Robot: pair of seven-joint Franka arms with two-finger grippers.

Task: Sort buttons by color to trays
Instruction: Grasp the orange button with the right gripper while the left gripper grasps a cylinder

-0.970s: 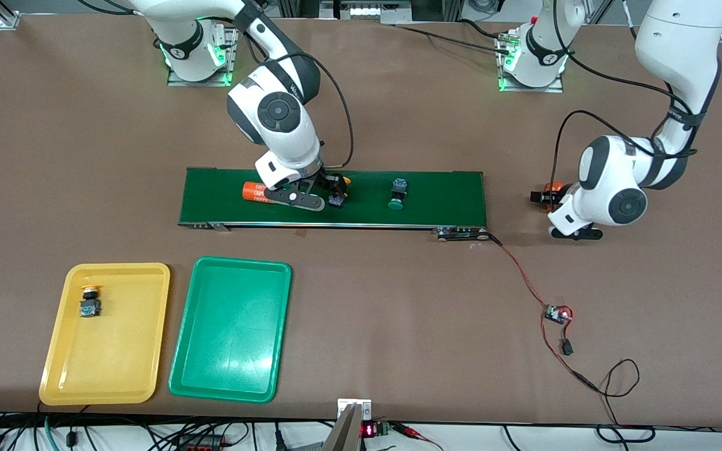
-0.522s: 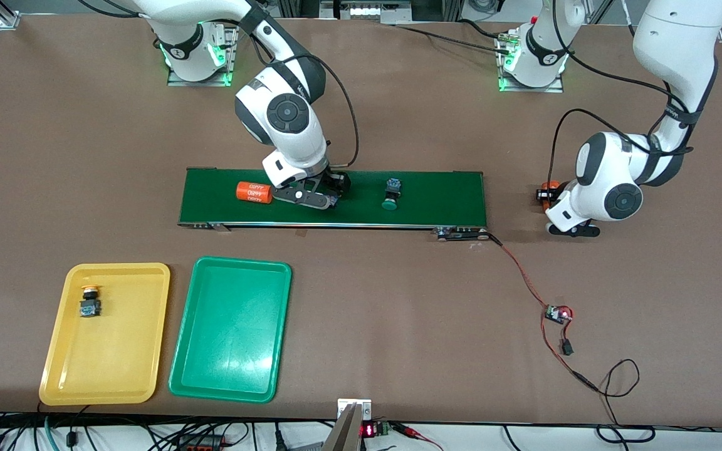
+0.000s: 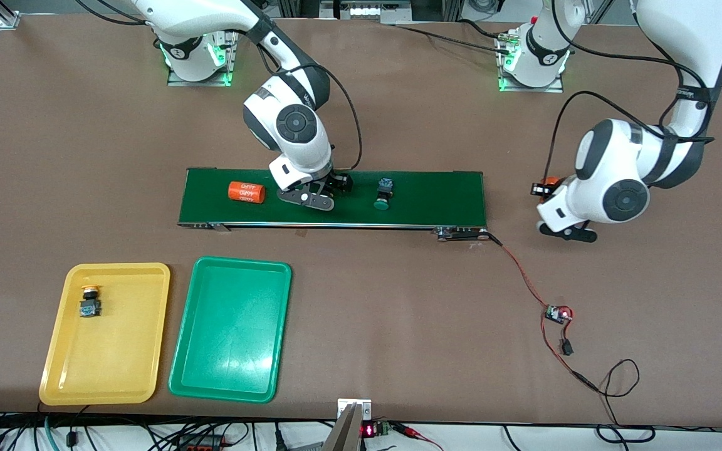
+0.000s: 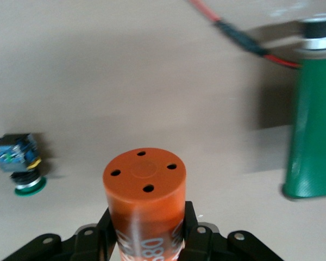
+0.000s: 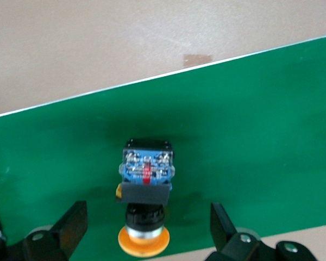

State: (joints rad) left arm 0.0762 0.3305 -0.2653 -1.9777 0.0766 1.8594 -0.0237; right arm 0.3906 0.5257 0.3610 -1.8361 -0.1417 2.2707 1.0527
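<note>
A yellow-capped button [image 5: 145, 187] lies on the green belt between the fingers of my right gripper [image 5: 146, 228], which stands open around it. In the front view my right gripper [image 3: 334, 188] hides that button. A green-capped button [image 3: 384, 193] lies on the belt toward the left arm's end. Another green-capped button [image 4: 19, 163] lies on the bare table. My left gripper [image 4: 146, 220] is shut on an orange cylinder [image 4: 145, 190], off the belt's end [image 3: 539, 191]. The yellow tray [image 3: 110, 363] holds a yellow-capped button [image 3: 89, 300]. The green tray [image 3: 229, 338] stands beside it.
The dark-green conveyor belt [image 3: 436, 194] crosses the middle of the table. A second orange cylinder [image 3: 246, 191] lies on it toward the right arm's end. A red and black cable [image 3: 527, 282] with a small board [image 3: 556, 313] trails from the belt.
My left gripper closed on the orange cylinder and rose a little with it. The belt carried its cylinder and green-capped button toward the right arm's end. My right hand came over the yellow-capped button.
</note>
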